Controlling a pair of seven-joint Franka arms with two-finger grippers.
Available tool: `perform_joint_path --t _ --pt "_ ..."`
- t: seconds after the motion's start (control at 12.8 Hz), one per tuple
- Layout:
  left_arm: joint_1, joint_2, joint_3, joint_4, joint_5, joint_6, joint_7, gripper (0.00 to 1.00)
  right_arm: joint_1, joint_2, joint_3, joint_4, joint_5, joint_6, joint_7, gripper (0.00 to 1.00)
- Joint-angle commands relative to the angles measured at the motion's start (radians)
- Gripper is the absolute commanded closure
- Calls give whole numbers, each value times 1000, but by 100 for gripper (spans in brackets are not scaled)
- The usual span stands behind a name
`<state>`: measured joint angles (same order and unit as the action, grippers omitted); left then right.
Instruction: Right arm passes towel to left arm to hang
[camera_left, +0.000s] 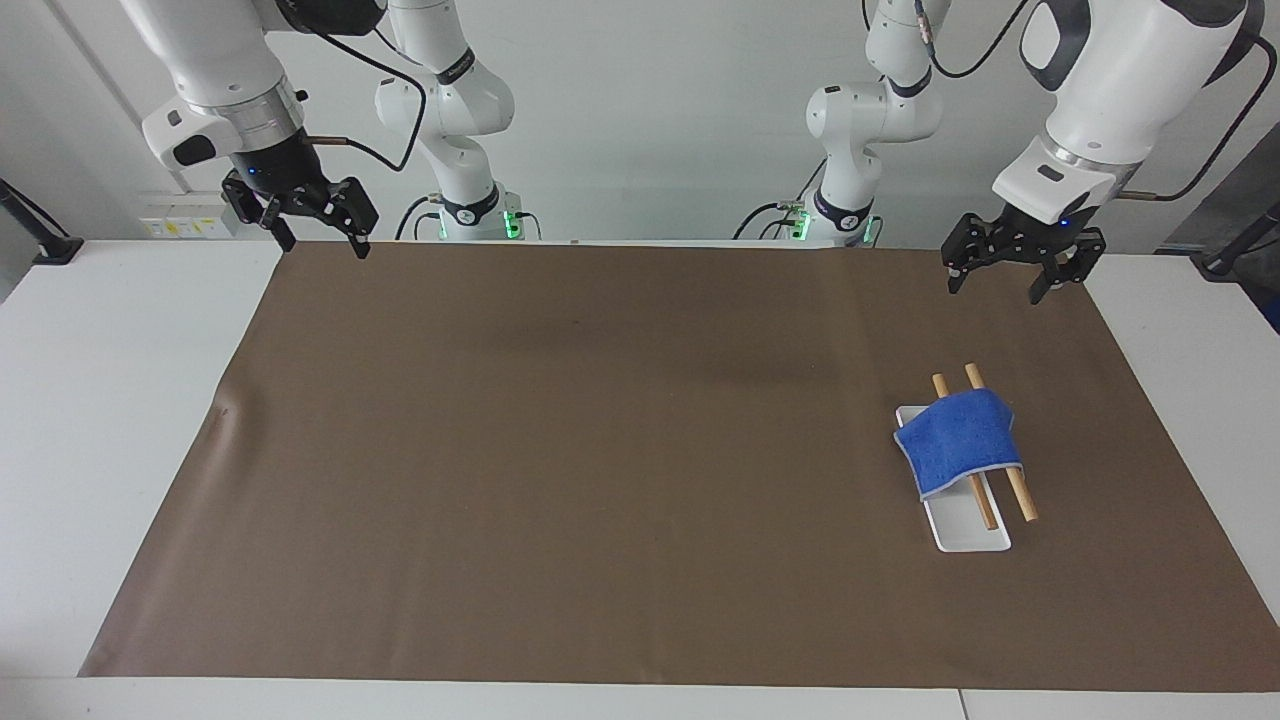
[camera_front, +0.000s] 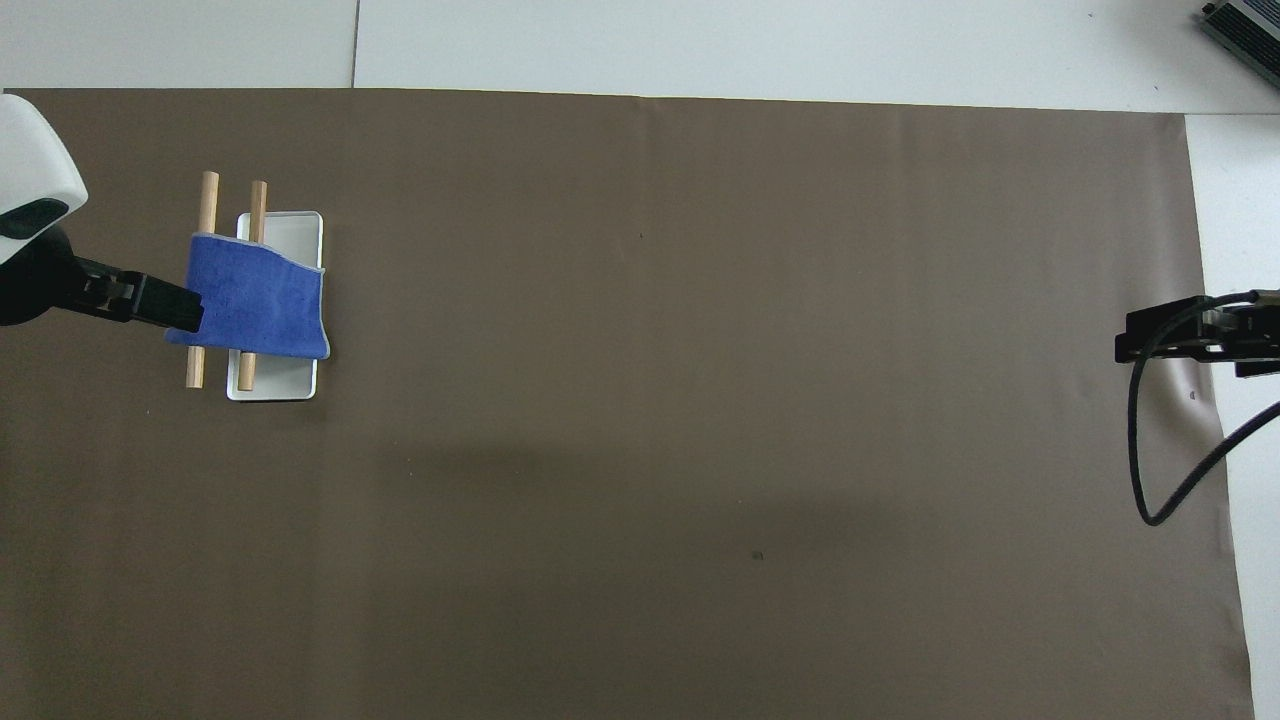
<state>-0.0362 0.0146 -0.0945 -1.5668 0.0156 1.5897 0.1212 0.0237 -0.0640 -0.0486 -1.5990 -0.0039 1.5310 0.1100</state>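
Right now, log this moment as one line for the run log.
towel: draped over rack's two wooden rods | left gripper: open, raised, empty | right gripper: open, waiting at mat corner | stage: towel hung

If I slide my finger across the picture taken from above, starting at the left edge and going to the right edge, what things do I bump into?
Left gripper → blue towel hung over two wooden rods → white tray → a long stretch of brown mat → right gripper

Left gripper (camera_left: 1014, 282) hangs high at its own end of the table, fingers spread, holding nothing. Right gripper (camera_left: 318, 232) waits raised at its own end, fingers spread too, empty.
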Motion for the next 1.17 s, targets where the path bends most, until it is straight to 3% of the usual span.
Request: perform_joint_path --t 0.0,1.09 --pt "-11 -36 9 -41 17 -2 3 0 -4 -8 3 -7 7 -9 -10 0" --pt "1 -42 13 -58 18 36 -93 0 -4 -10 4 -16 7 -9 -10 0"
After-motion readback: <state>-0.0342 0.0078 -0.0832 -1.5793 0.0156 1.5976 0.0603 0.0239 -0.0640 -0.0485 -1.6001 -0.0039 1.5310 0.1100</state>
